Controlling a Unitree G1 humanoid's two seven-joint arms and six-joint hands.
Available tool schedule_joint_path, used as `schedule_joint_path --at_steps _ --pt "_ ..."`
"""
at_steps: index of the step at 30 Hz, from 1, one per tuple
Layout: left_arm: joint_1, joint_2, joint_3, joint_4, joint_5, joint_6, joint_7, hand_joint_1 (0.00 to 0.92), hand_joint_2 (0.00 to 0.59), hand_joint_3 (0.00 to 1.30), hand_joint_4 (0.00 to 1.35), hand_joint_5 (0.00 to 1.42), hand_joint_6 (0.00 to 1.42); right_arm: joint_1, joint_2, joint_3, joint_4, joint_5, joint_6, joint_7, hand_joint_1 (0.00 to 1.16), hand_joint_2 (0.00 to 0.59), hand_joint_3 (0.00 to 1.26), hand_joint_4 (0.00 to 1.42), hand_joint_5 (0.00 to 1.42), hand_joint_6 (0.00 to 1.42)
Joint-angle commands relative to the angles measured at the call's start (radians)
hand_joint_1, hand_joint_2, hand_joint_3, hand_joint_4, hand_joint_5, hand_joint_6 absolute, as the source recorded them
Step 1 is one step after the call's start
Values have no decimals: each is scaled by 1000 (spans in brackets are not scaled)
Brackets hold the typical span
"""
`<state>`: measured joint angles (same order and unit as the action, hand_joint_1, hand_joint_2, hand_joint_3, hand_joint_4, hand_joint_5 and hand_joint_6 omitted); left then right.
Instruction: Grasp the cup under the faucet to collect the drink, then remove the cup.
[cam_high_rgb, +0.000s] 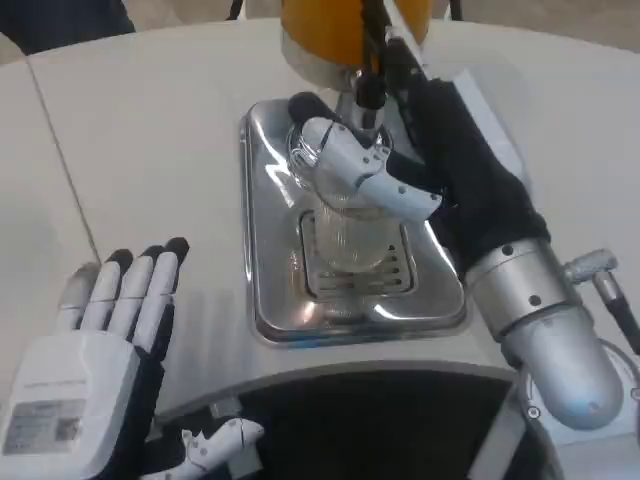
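White table (150, 130), round-edged. Orange drink dispenser (330, 30) at far side, black faucet (372, 75) above steel drip tray (262, 250). Clear ribbed cup (350, 235) on tray grate under faucet: light, stiff, slippery, likely brittle; best held mid-wall. Right hand (400, 170) open beside faucet, above cup. Left hand (95, 340) flat, fingers spread, holding nothing.

Lighting: bright, even, overhead. Glare: white streaks on the chrome drip tray (262, 250). Shadows: soft, faint on the white table (150, 130). Focus: slightly soft throughout, grainy.
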<state>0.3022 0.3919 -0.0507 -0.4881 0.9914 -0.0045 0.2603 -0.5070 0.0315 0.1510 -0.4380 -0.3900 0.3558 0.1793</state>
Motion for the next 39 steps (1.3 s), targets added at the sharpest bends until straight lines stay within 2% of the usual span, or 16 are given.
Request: schedule_joint_path --at_steps 1,7,10,13,17,21,22,23,25,26,29,33,39 --pt "2 -7 6 19 0 -16 13 13 125 0 0 0 10 -31 -29 8 19 28 18 19 498 354 0 0 0 1" --pt "-15 -13 9 39 -11 -24 20 15 122 0 0 0 18 -71 -65 29 -1 34 93 55 492 350 0 0 0 0" --pt "-24 -14 8 47 -17 -26 17 15 122 0 0 0 20 -102 -109 48 -2 38 129 114 489 350 0 0 0 0" --pt "-31 -16 7 55 -24 -26 12 15 121 0 0 0 21 -128 -162 86 9 38 144 177 485 350 0 0 0 0" --pt "-41 -18 4 73 -35 -25 11 15 121 0 0 0 23 -129 -195 136 9 14 156 190 483 350 0 0 0 0" --pt "-54 -21 2 89 -46 -23 7 15 118 0 0 0 24 -165 -272 215 -1 -112 171 214 477 353 0 0 0 0" --pt "-60 -23 2 94 -48 -21 6 15 116 0 0 0 24 -179 -295 247 -11 -172 182 230 476 354 0 0 0 0" --pt "-66 -25 1 100 -52 -19 3 13 115 0 0 0 24 -179 -306 281 -34 -258 201 227 462 364 0 0 0 0" --pt "-78 -27 1 109 -58 -16 0 9 115 0 0 0 25 -182 -318 324 -61 -364 217 240 456 365 0 0 0 0" --pt "-83 -28 1 114 -59 -15 -2 7 114 0 0 0 25 -180 -313 335 -70 -394 221 251 454 363 0 0 0 0" --pt "-107 -32 -1 134 -69 -12 -6 4 114 0 0 0 25 -185 -280 333 -72 -396 257 307 448 361 0 0 0 0" --pt "-129 -37 -8 148 -73 -7 -4 0 111 0 0 0 26 -205 -273 362 -96 -493 259 364 428 366 0 0 0 0" --pt "-173 -54 -13 165 -88 17 -21 0 97 0 0 0 26 -203 -241 358 -108 -561 268 429 421 362 0 0 0 0"
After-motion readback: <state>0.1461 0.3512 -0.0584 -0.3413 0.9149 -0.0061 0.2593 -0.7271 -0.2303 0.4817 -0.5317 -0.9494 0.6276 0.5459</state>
